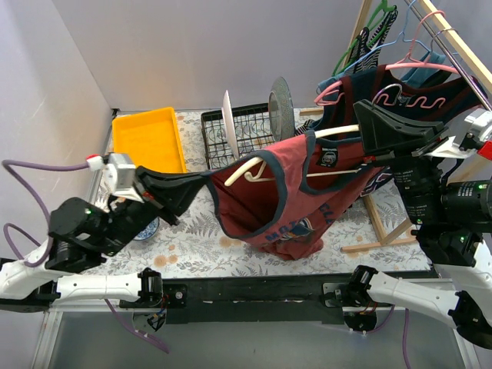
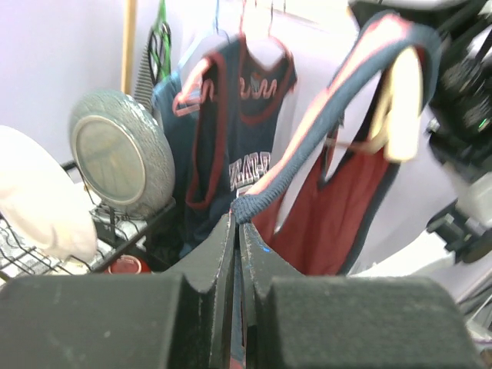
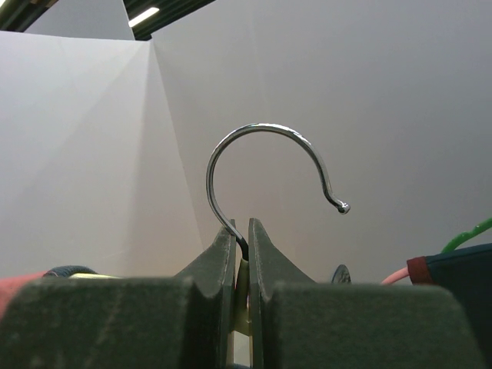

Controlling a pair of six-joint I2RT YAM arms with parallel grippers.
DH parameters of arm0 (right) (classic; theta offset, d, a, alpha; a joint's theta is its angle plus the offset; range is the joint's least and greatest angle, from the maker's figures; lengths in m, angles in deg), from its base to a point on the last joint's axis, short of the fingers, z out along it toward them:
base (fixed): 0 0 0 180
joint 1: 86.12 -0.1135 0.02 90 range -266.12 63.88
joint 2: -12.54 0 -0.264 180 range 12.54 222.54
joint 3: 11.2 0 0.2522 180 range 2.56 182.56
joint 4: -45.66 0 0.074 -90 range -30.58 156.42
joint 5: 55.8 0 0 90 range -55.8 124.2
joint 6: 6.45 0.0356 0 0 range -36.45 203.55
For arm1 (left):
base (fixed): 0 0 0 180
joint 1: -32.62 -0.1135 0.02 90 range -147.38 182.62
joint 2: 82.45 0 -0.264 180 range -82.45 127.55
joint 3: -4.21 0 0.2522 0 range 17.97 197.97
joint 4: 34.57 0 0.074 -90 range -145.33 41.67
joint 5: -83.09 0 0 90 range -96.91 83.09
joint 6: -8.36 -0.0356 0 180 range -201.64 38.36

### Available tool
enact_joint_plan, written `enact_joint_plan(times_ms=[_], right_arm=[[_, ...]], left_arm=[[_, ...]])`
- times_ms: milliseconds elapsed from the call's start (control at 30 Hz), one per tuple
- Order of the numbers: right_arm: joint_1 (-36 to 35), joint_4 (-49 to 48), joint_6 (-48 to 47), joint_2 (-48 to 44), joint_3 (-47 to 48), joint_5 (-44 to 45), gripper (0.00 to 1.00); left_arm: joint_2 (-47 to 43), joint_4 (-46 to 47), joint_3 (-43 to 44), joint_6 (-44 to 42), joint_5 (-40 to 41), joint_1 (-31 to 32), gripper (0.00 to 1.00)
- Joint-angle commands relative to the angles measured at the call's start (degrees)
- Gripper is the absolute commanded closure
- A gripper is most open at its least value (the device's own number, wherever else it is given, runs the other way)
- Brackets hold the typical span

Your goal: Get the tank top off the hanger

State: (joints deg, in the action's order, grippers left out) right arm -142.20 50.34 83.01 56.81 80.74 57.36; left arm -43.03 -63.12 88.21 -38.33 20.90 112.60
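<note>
A red tank top [image 1: 296,196] with navy trim hangs spread in the air between both arms on a cream hanger [image 1: 247,169]. My left gripper [image 1: 202,178] is shut on one navy shoulder strap and holds it stretched out to the left, off the hanger's end. In the left wrist view the strap [image 2: 307,146] runs from my shut gripper [image 2: 239,223] up over the cream hanger arm [image 2: 401,108]. My right gripper [image 1: 361,127] is shut on the hanger's neck; in the right wrist view its metal hook [image 3: 261,131] rises from between the shut gripper [image 3: 240,231].
A yellow tray [image 1: 146,138] and a black dish rack [image 1: 254,115] with a white plate [image 1: 228,119] and a grey plate [image 1: 281,108] stand at the back. A wooden clothes rail [image 1: 453,38] at the right carries more hangers and a dark tank top [image 1: 415,100]. A blue bowl [image 1: 147,228] sits under the left arm.
</note>
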Motion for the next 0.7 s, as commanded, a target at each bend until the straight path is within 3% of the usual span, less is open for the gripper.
enact_joint_plan(times_ms=[0,400,667], right_arm=[[-0.35,-3.04,-4.03,-0.06,0.85,4.96,0.99],[-0.35,-1.73,-6.32,1.87,3.57,10.76,0.99],[-0.35,-2.87,-5.27,1.43,3.83,9.10,0.99]], left_arm=[[-2.51,-1.46,4.81,-0.07,3.12,-0.09,1.00],[-5.58,-6.66,14.93,-0.77,11.56,-0.09,1.00],[-4.71,-10.34,17.65,-1.65,16.74,-0.09,1.00]])
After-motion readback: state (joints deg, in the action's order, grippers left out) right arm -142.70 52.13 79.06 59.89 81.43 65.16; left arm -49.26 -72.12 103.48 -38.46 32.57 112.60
